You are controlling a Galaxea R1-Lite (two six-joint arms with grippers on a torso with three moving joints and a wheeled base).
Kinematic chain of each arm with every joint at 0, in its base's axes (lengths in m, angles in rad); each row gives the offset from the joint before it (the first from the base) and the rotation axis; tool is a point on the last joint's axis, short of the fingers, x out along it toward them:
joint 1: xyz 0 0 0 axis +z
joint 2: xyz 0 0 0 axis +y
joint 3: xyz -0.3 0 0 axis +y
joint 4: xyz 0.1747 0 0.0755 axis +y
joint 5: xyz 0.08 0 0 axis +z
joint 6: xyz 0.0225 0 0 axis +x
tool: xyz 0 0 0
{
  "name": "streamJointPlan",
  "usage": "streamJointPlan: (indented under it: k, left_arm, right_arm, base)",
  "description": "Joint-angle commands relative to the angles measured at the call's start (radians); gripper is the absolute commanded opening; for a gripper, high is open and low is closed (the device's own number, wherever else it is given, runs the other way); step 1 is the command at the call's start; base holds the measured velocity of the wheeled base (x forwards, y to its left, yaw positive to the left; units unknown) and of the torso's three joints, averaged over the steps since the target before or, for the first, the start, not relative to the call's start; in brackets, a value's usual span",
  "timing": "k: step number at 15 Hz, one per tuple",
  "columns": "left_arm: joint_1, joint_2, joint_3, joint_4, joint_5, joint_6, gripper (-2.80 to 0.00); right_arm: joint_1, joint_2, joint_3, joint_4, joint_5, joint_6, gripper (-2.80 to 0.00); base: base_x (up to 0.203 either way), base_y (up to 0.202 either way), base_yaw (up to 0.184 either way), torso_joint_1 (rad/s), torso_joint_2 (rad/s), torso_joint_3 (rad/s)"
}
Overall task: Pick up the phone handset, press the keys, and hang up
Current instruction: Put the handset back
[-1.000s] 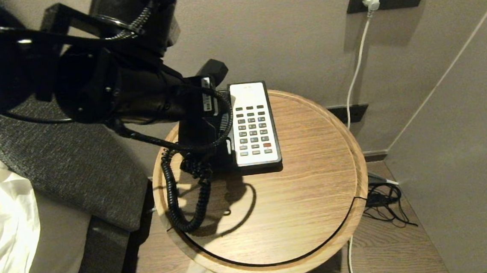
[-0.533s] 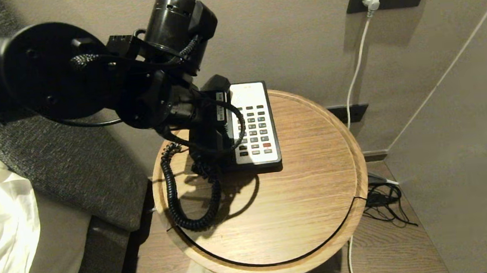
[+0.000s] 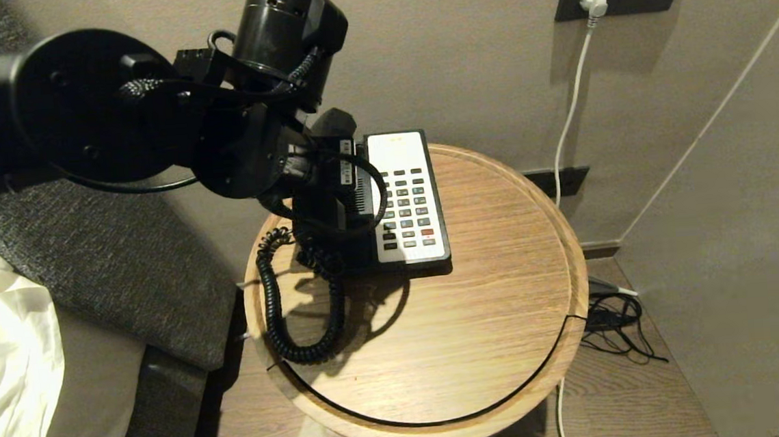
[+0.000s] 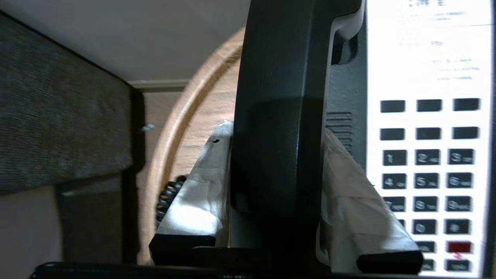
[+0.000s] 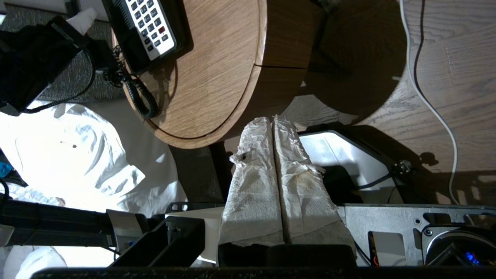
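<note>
The black phone handset (image 4: 279, 97) is clamped between the tape-wrapped fingers (image 4: 201, 182) of my left gripper (image 4: 276, 131), which is shut on its middle. In the head view the handset (image 3: 331, 123) hangs along the left, cradle side of the phone base (image 3: 395, 151), mostly hidden by my left gripper (image 3: 329, 195). Whether it rests on the cradle does not show. The keys (image 3: 404, 207) lie uncovered in the white faceplate, right beside the handset, and the keys (image 4: 426, 182) include one red button. The coiled cord (image 3: 272, 309) loops over the table. My right gripper (image 5: 271, 120) is shut and empty, low beside the table.
The round wooden table (image 3: 479, 322) has a raised rim. A grey upholstered headboard (image 3: 111, 258) and white bedding (image 3: 2, 369) lie to the left. A white cable (image 3: 570, 110) runs down from a wall socket, and black cables (image 3: 616, 326) lie on the floor at the right.
My left arm has swung its upper links to the right, toward the phone, while the wrist stayed over the phone's left side. The handset stays gripped, and the cord loop has shifted slightly.
</note>
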State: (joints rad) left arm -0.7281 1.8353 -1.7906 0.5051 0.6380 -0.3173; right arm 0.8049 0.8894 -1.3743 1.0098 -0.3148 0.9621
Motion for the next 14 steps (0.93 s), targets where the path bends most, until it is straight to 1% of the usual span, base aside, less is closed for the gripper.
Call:
streamJointPlan:
  k: [1,2,3,4,5,6,12,14]
  left_arm:
    - [-0.005,-0.002,0.002,0.006,0.050,0.013,-2.80]
    - [-0.014,-0.002,-0.001,0.007,0.070,0.019,-2.80]
    - [-0.022,0.000,-0.002,0.007,0.103,0.028,-2.80]
    - [-0.030,0.003,-0.001,0.006,0.153,0.042,-2.80]
    - [-0.047,0.009,-0.005,0.003,0.187,0.055,-2.80]
    - [-0.064,0.013,-0.011,0.006,0.190,0.059,-2.80]
    - [-0.103,0.047,-0.015,0.010,0.194,0.058,-2.80]
    - [-0.102,0.058,-0.022,0.010,0.216,0.061,-2.80]
  right_arm:
    - [0.000,-0.001,0.006,0.006,-0.001,0.006,-2.80]
    - [0.000,-0.005,0.009,0.007,-0.001,0.006,-2.80]
    - [-0.001,-0.009,0.012,0.009,-0.001,0.006,-2.80]
    - [-0.001,-0.010,0.017,0.009,-0.001,0.006,-2.80]
    - [-0.001,-0.013,0.018,0.009,-0.001,0.006,-2.80]
    - [-0.001,-0.013,0.022,0.009,-0.001,0.006,-2.80]
    - [-0.001,-0.025,0.024,0.015,0.000,0.006,-2.80]
    - [-0.001,-0.032,0.035,0.015,0.002,0.009,-2.80]
  base:
    - [0.000,0.000,0.000,0.000,0.00,0.000]
    - [0.000,0.000,0.000,0.000,0.00,0.000]
    - [0.000,0.000,0.000,0.000,0.00,0.000]
    - [0.000,0.000,0.000,0.000,0.00,0.000]
    - [0.000,0.000,0.000,0.000,0.00,0.000]
    - [0.000,0.000,0.000,0.000,0.00,0.000]
    - [0.000,0.000,0.000,0.000,0.00,0.000]
    - [0.000,0.000,0.000,0.000,0.00,0.000]
